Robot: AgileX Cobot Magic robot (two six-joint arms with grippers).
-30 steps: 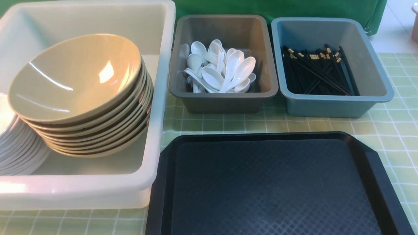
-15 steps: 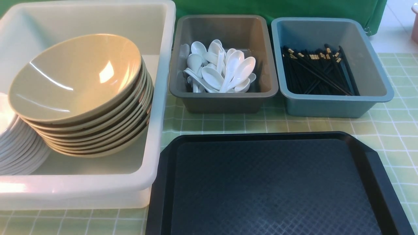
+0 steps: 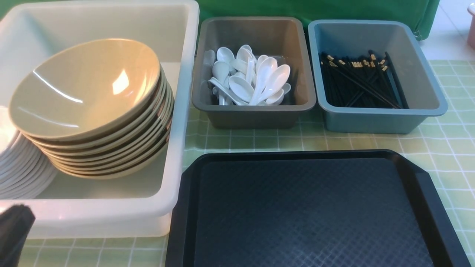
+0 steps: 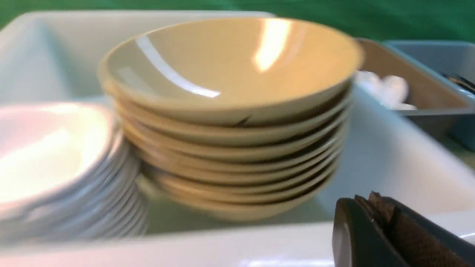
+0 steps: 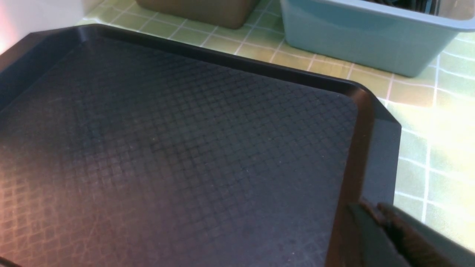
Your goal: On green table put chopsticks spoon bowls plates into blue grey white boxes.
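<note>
Everything sorted into the boxes; both sets of fingers clenched on nothing.

At left in the front view the bowls (image 3: 89, 104) sit stacked in the white box (image 3: 185, 111), tilted against the plates (image 3: 18, 167); the spoons (image 3: 252, 79) fill the grey box (image 3: 256, 109) at upper centre, the chopsticks (image 3: 360, 79) the blue box (image 3: 378, 118) at upper right. The black tray (image 3: 308, 211) on the green table (image 3: 438, 144) is bare. The left gripper (image 4: 374, 207) hangs at the white box's near rim, the right gripper (image 5: 374, 211) over the tray's corner. The bowls look glossy, stiff, probably slippery and breakable: best pinched at the rim. Spoons by the handle; chopsticks mid-length.
</note>
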